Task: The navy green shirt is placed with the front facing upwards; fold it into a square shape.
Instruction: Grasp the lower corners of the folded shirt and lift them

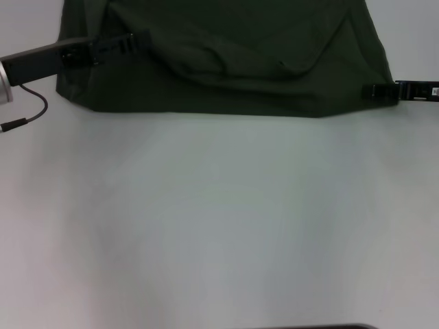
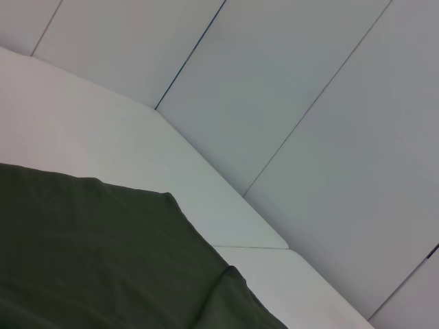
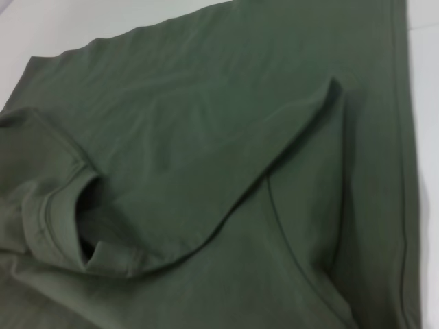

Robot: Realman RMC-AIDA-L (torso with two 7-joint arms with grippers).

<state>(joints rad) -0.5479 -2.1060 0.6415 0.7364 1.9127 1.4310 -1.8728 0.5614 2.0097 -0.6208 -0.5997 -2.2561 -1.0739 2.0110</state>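
The navy green shirt (image 1: 226, 62) lies on the white table (image 1: 219, 219) at its far side, partly folded, with plain green cloth up and no letters showing. Its near hem runs straight across the head view. My left gripper (image 1: 127, 42) rests over the shirt's left part. My right gripper (image 1: 374, 90) is at the shirt's near right corner, touching its edge. The right wrist view shows the shirt (image 3: 226, 157) close up, with a sleeve opening (image 3: 75, 219) and a folded-over flap. The left wrist view shows a corner of the shirt (image 2: 103, 260).
The white table stretches wide in front of the shirt. A black cable (image 1: 31, 113) hangs from my left arm at the left edge. Grey wall panels (image 2: 288, 103) stand behind the table in the left wrist view.
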